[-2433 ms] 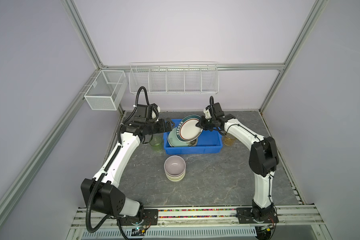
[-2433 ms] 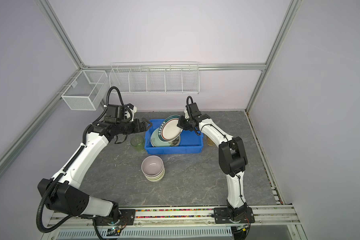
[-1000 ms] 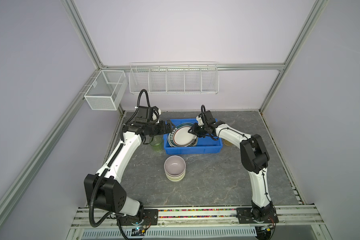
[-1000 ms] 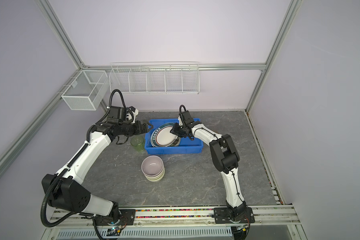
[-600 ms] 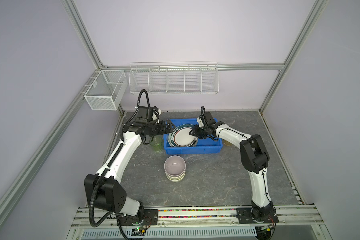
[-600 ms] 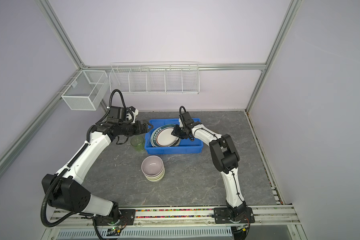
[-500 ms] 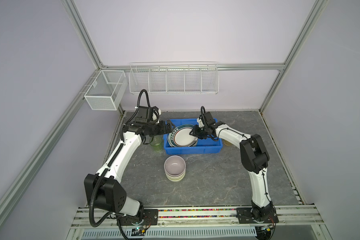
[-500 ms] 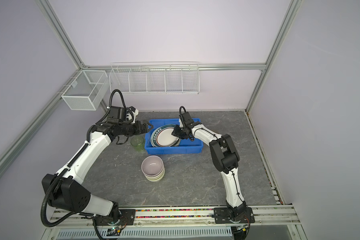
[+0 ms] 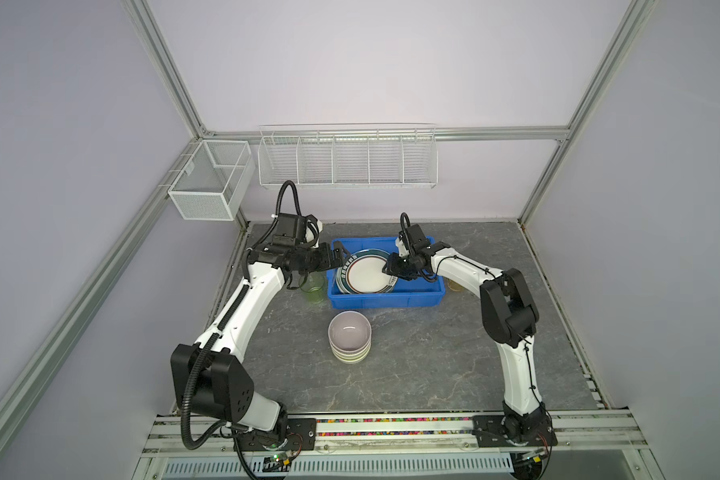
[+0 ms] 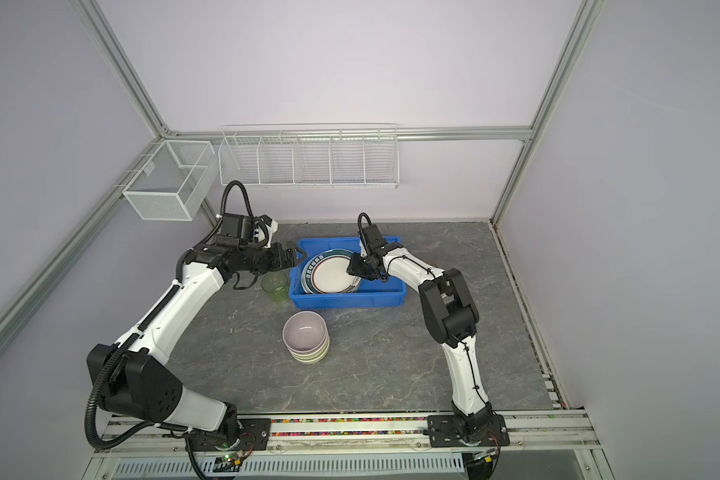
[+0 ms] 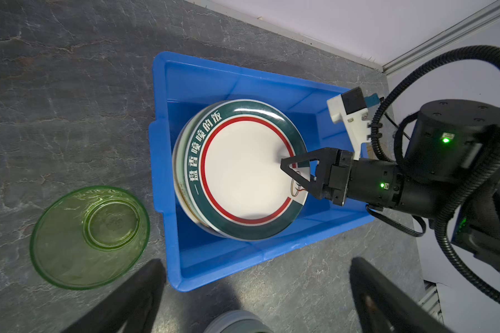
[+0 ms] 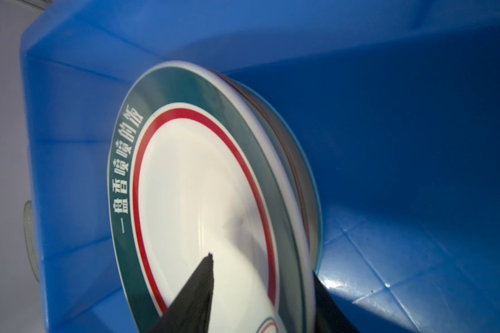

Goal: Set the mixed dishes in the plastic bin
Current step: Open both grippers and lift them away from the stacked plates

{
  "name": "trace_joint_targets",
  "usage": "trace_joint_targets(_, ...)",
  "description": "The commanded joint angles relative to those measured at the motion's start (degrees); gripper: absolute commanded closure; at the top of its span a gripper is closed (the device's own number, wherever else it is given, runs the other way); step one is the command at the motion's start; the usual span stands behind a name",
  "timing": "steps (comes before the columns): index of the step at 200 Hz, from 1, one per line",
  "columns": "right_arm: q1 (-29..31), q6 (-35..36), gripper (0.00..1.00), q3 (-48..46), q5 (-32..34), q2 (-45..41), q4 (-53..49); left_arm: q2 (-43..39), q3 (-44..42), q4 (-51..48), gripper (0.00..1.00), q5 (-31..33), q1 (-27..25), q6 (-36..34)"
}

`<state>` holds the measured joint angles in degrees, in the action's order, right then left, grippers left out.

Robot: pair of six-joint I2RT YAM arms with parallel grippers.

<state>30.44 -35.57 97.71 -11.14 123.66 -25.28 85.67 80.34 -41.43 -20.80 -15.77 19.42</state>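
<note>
The white plate with a teal and red rim point(image 9: 366, 272) point(image 10: 333, 272) point(image 11: 243, 170) point(image 12: 199, 187) lies on top of a stack of other plates inside the blue plastic bin point(image 9: 385, 299) point(image 10: 350, 300) point(image 11: 214, 259) point(image 12: 387, 115). My right gripper point(image 9: 391, 268) point(image 10: 352, 266) point(image 11: 289, 170) point(image 12: 261, 268) is open and straddles that plate's right rim, one finger above it and one below. My left gripper point(image 9: 339, 255) point(image 10: 296, 255) point(image 11: 257, 302) hovers open and empty over the bin's left edge. A translucent green cup point(image 9: 312, 286) point(image 10: 276, 287) point(image 11: 90, 236) stands left of the bin.
In front of the bin stands a stack of small bowls with a lilac one on top point(image 9: 349, 336) point(image 10: 306, 336). An amber cup point(image 9: 454, 286) peeks out behind my right forearm. White wire baskets point(image 9: 348, 160) point(image 10: 308, 160) hang on the back and left walls.
The right gripper lowered the tilted plate flat onto the stack in the bin, and its jaws have widened around the rim. The left arm barely moved.
</note>
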Motion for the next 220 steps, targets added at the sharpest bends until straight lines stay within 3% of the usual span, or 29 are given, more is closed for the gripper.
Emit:
trace_joint_targets(1, 0.4, 2.4, 0.50, 1.2, 3.2, -3.1, -3.3, 0.8, -0.5, -0.1, 0.00, 0.3, 0.3, -0.1)
trace_joint_targets(54, 1.0, 3.9, 0.48, 1.5, 6.7, -3.8, -5.5, 0.7, -0.6, -0.2, 0.00, 0.6, 0.2, 0.0)
trace_joint_targets(160, 2.4, 4.4, 0.48, 3.8, 5.7, -2.8, -6.0, 0.7, -0.8, -0.3, 0.01, 0.7, 0.3, -0.1)
trace_joint_targets(220, 2.9, 6.6, 0.47, 1.1, 8.0, -8.6, -7.8, 0.7, -1.5, -0.3, 0.01, 0.9, 0.3, -0.1)
